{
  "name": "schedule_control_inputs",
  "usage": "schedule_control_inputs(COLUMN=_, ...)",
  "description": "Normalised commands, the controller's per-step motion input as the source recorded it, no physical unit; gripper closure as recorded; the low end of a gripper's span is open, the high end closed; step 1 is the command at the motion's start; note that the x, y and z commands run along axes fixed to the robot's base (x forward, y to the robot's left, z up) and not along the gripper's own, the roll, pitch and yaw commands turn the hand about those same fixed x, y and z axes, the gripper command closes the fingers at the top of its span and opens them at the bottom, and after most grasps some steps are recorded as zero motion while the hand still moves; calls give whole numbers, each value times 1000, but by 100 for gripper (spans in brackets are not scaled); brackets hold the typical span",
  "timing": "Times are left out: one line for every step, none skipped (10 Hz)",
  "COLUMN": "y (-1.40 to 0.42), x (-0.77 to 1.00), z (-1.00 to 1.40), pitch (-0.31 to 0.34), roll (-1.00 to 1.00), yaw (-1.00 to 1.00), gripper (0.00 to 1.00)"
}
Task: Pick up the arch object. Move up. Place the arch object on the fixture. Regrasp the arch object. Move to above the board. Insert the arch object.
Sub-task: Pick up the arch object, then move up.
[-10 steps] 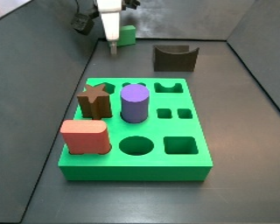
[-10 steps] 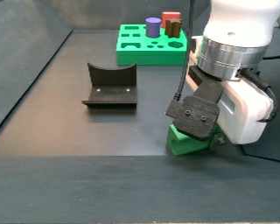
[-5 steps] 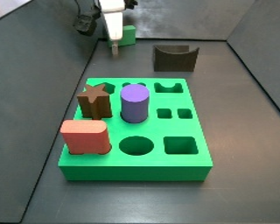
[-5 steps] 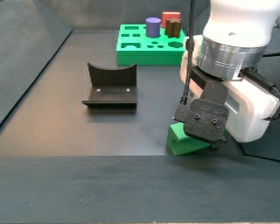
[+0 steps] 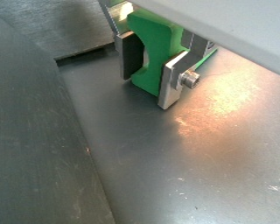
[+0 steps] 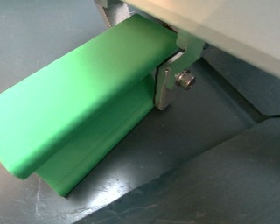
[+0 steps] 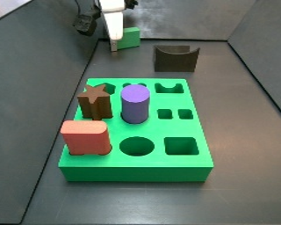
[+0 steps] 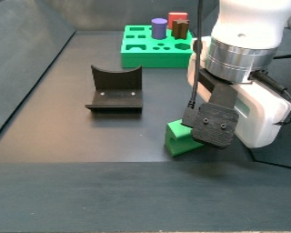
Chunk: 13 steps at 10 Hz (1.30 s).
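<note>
My gripper [image 7: 113, 42] is at the far left corner of the floor, shut on the small green arch object [image 7: 130, 37]. Both wrist views show the arch object [image 5: 154, 48] [image 6: 84, 96] clamped between the fingers [image 5: 175, 80], with a silver finger [image 6: 168, 80] against its side. In a side view the arch object [image 8: 178, 136] rests under the gripper [image 8: 199, 135], on the floor. The dark fixture [image 7: 176, 58] [image 8: 114, 88] with its U-shaped notch stands empty to one side. The green board [image 7: 167, 163] [image 8: 142, 60] lies farther off.
On the board stand a brown star piece [image 7: 95, 99], a purple cylinder [image 7: 134, 103] and a salmon-pink block [image 7: 84, 137]. Its circle, square and arch cut-outs are open. Dark enclosure walls rise close behind the gripper.
The gripper has closed on the arch object, which is still on the floor. The fixture and board have not moved.
</note>
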Motion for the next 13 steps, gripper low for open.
schedule_control_inputs(y=0, x=0, z=0, pitch=0, roll=0, yaw=0, gripper=100)
schedule_control_inputs(y=0, x=0, z=0, pitch=0, roll=0, yaw=0, gripper=100)
schedule_control_inputs(y=0, x=0, z=0, pitch=0, roll=0, yaw=0, gripper=100)
schedule_control_inputs(y=0, x=0, z=0, pitch=0, roll=0, yaw=0, gripper=100)
schedule_control_inputs(y=0, x=0, z=0, pitch=0, roll=0, yaw=0, gripper=100)
schedule_control_inputs(y=0, x=0, z=0, pitch=0, roll=0, yaw=0, gripper=100)
schedule_control_inputs(y=0, x=0, z=0, pitch=0, roll=0, yaw=0, gripper=100)
schedule_control_inputs(y=0, x=0, z=0, pitch=0, roll=0, yaw=0, gripper=100)
schedule_control_inputs(y=0, x=0, z=833, pitch=0, roll=0, yaw=0, gripper=100)
schedule_control_inputs(y=-66, x=-3, z=818, pitch=8, roll=-13, yaw=-31, gripper=100)
schedule_control_inputs(y=-49, x=-33, z=696, pitch=44, roll=-8, yaw=-31, gripper=100)
schedule_control_inputs(y=-25, x=-26, z=581, pitch=64, roll=4, yaw=-29, gripper=100)
schedule_control_inputs(y=-5, x=-18, z=412, pitch=82, roll=24, yaw=-27, gripper=100)
